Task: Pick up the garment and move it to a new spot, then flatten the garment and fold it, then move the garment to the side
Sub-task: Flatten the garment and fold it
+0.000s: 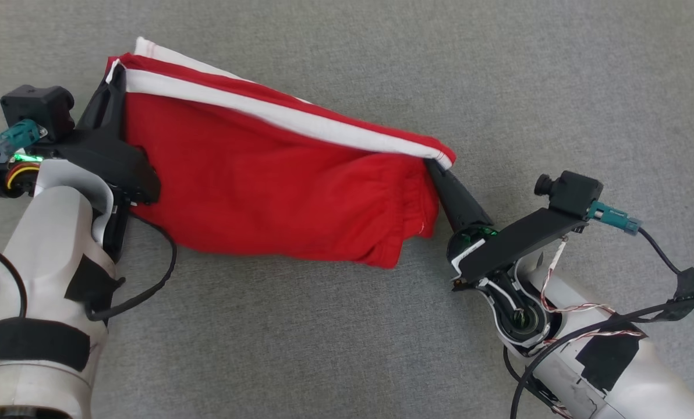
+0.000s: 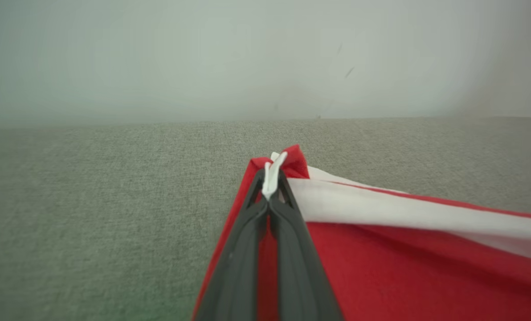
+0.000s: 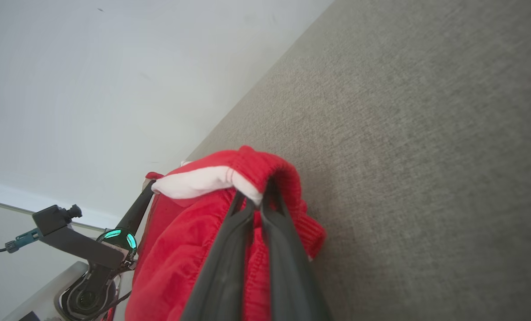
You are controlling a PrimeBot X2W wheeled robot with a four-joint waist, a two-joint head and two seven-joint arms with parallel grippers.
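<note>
surface (image 1: 527, 75): one grey cloth-covered top, under everything i'm working with.
garment (image 1: 277, 192): one, red, with white stripes (image 1: 265, 113) along the top edge. strung between my two grippers above the surface, body sagging toward me. can't tell if the low hem touches down.
left gripper (image 2: 270, 189): clenched on the garment's left top corner, a bit of white edge pokes past the tips.
right gripper (image 3: 259, 203): clenched on the bunched waistband at the right top corner.
risk, biggest: layers look doubled to me. if i lay it down as is, it could land folded on itself instead of flat.
risk, next: the left pinch is thin, right at the edge. pulling the arms apart too hard could slip it out and drop that side.
risk, smallest: the sagging hem could drag on the surface and roll under as i lower it.
count: surface one, garment one, grippers two, white stripes two that i can make out.
</note>
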